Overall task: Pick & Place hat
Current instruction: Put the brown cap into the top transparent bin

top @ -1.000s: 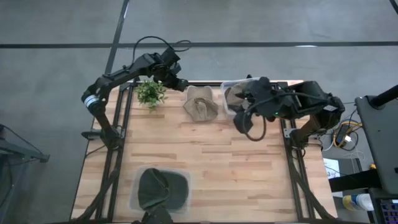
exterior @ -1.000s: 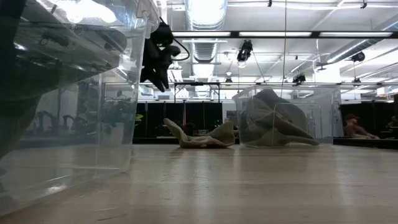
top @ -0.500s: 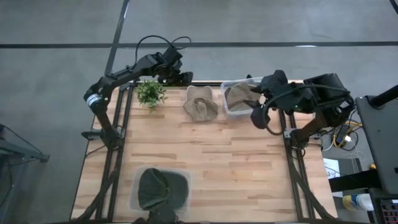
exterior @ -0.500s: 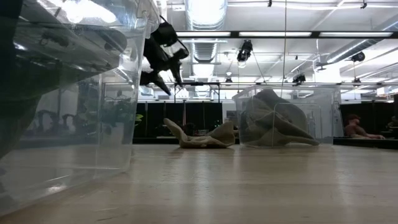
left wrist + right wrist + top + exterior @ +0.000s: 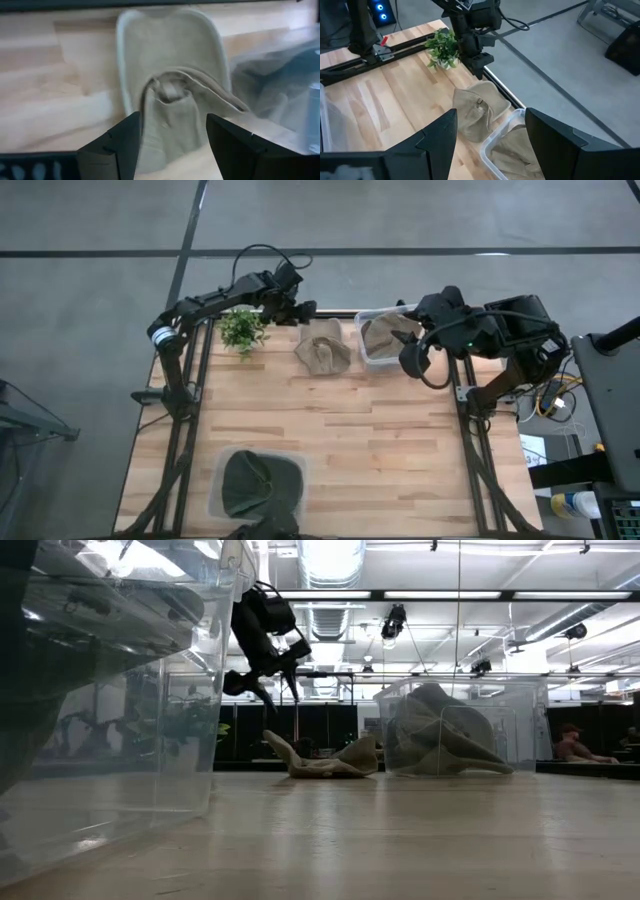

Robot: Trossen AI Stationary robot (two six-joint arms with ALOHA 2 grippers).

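A beige hat (image 5: 322, 350) lies crumpled on the wooden table near its far edge, brim toward that edge (image 5: 170, 90). My left gripper (image 5: 300, 310) hangs open above the far edge, just left of this hat and clear of it (image 5: 270, 685). A second beige hat (image 5: 380, 335) lies inside a clear bin (image 5: 366, 352) to the right. My right gripper (image 5: 408, 332) stands open over that bin's right side, with nothing between its fingers (image 5: 492, 145).
A small green plant (image 5: 242, 330) stands at the far left, close to my left arm. At the near left, another clear bin (image 5: 225, 505) holds a dark green hat (image 5: 258, 483). Bare wood lies between the two bins.
My left gripper has gone toward the table's right edge along the far edge, come down a little toward the beige hat, and opened. My right gripper has drawn back toward the far right, over the clear bin. The hats have not moved.
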